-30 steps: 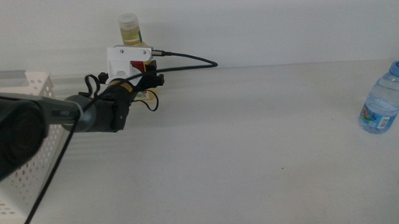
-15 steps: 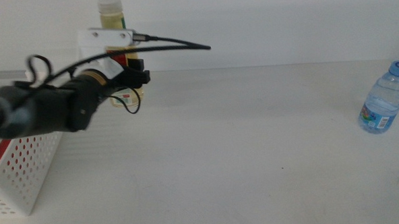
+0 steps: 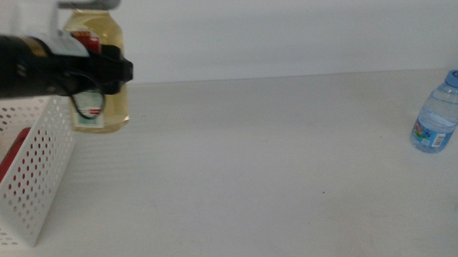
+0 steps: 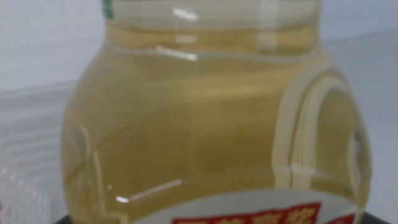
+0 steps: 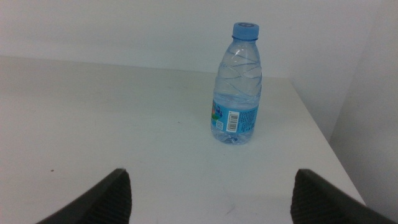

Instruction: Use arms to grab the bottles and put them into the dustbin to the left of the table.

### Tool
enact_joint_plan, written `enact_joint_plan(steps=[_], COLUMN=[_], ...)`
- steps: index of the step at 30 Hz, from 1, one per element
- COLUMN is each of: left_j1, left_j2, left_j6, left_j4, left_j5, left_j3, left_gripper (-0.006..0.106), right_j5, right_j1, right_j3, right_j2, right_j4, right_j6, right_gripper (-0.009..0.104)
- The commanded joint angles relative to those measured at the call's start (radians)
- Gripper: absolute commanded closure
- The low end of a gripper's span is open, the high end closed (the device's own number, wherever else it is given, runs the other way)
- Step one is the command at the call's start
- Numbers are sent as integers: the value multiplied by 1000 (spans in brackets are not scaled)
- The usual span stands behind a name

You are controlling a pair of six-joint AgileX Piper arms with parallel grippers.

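Note:
My left gripper [image 3: 106, 72] is shut on the yellow-liquid bottle [image 3: 99, 68] and holds it in the air at the far left, just right of the dustbin [image 3: 25, 164]. The bottle fills the left wrist view [image 4: 211, 124], its red label at the lower edge. A slim red can [image 3: 6, 161] lies inside the dustbin. The small clear water bottle [image 3: 439, 113] with blue cap stands upright at the table's far right; it also shows in the right wrist view [image 5: 237, 87]. My right gripper [image 5: 211, 199] is open, well short of the water bottle.
The white table [image 3: 254, 181] spreads between the dustbin and the water bottle. The table's right edge [image 5: 323, 143] runs close beside the water bottle. A white wall stands behind the table.
My left gripper has carried the yellow-liquid bottle leftward and up, from the back of the table to beside the dustbin. The water bottle has not moved.

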Motion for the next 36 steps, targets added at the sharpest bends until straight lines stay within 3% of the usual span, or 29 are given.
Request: enact_joint_plan(steps=[1,10,19,28,36], left_j1=[-1,113,390,525,548], left_j2=[-82,-57,48,258,432], left_j6=[1,16,206,317,321], left_j4=[-4,39,22,47,112], left_j5=[55,572,821,923,903], left_j3=[-99,-349,-512,-650,-653], left_gripper=[105,105,105,105,105], right_j5=[-77,-77,-77,-77,-77], right_j1=[-6,-6,-6,-6,-6], right_j3=[-7,-7,-7,-7,-7], right_j2=[-27,-27,-27,-27,-27], right_j4=[-7,-7,-7,-7,-7], right_j6=[-6,-6,-6,-6,-6], right_gripper=[28,28,28,28,28])
